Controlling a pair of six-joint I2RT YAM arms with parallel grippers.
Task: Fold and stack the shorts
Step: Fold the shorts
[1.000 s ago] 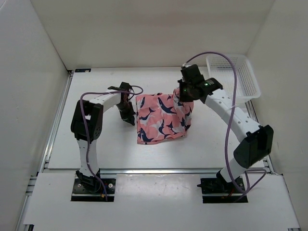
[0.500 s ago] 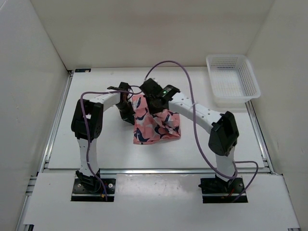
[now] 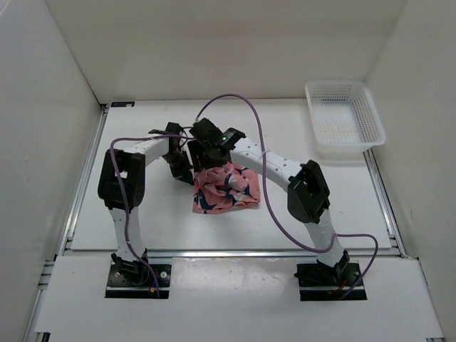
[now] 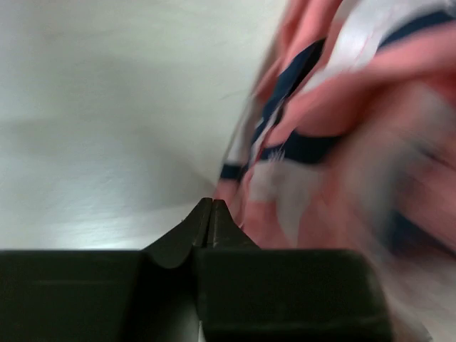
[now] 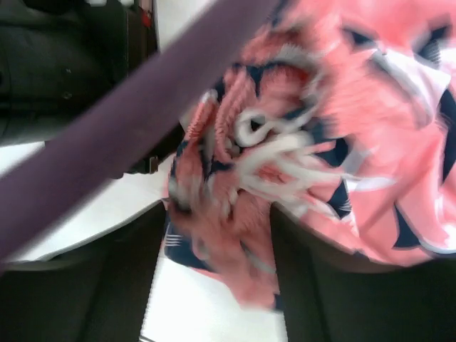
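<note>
Bunched shorts (image 3: 226,191) at right tool (image 3: 201,158)

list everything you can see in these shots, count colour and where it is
shorts: one, coral pink with navy-and-white print, bunched up mid-table between the two grippers
basket: one, white mesh, far right corner of the table
table: one, white, under everything
cables: two, purple, one looping along each arm
arms: two, white with black joints, bases at the near edge, both reaching in to the shorts
left gripper: one, black, shut with nothing between its fingers, at the left edge of the shorts
right gripper: one, black, open over a bunch of the shorts' fabric
</note>
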